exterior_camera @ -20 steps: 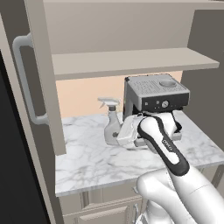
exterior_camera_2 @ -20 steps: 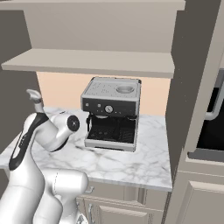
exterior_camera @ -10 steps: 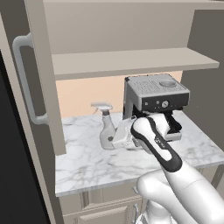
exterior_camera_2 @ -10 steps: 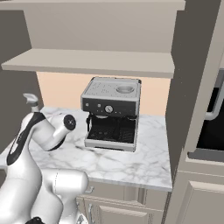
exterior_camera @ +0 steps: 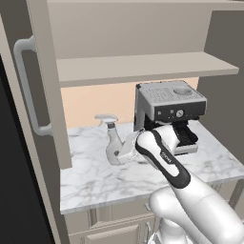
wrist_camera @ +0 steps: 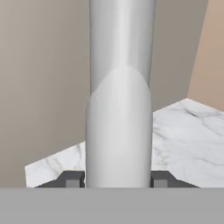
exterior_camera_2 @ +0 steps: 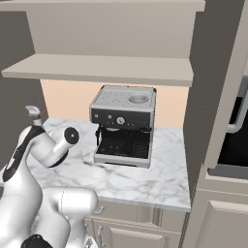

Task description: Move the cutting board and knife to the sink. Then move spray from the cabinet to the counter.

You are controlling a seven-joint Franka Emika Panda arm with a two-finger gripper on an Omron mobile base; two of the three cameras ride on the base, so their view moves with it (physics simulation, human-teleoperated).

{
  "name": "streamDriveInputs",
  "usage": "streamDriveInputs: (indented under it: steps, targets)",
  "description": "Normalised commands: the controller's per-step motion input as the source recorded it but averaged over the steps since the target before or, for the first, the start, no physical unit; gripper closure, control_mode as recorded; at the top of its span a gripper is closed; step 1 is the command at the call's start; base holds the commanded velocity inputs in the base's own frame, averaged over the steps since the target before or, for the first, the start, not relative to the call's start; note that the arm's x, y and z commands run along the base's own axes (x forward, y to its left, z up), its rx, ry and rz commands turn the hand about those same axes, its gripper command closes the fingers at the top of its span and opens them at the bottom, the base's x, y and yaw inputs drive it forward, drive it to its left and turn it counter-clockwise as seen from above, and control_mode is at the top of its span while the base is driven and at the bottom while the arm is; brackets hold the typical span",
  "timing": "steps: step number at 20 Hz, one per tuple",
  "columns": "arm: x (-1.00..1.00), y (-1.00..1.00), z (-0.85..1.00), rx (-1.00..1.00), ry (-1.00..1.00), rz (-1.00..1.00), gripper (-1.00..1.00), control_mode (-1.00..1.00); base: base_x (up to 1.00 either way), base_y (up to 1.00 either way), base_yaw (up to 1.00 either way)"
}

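the spray (exterior_camera: 113,143) stood tilted on the counter (exterior_camera: 100,176), left of the espresso machine (exterior_camera: 167,114) and just right of the open cabinet door (exterior_camera: 45,90). its trigger head pointed left in the left base view, and its base looked to be at the marble, though whether it rested there or hung just above could not be told. the gripper (exterior_camera: 125,151) was at the bottle's lower body, reaching in from the right; the white arm rose from the lower right and bent toward it. in the hand view the bottle (wrist_camera: 120,109) stood between the two fingertips (wrist_camera: 72,179), one dark tip at each side and close against it, so the jaws were about half open and closed on the spray. behind it in that view lay the veined counter (wrist_camera: 183,140) and the beige wall. in the right base view the spray's nozzle (exterior_camera_2: 33,112) showed above the arm's wrist, at the left end of the counter (exterior_camera_2: 140,177), well apart from the machine (exterior_camera_2: 123,123). the cabinet shelf (exterior_camera: 143,66) ran above the counter.
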Motion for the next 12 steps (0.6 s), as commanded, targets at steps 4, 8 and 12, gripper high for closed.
streamDriveInputs:
  steps: [4, 8, 12]
  targets:
    - [-0.01, 0.00, -0.51, 0.00, -0.05, -0.03, 1.00, -1.00, 0.00, 0.00, 0.00]
    - [-0.05, 0.00, -0.56, 0.00, -0.04, -0.04, 1.00, -1.00, 0.00, 0.00, 0.00]
    - [-0.09, 0.00, -0.57, 0.01, -0.07, -0.07, 1.00, -1.00, 0.00, 0.00, 0.00]
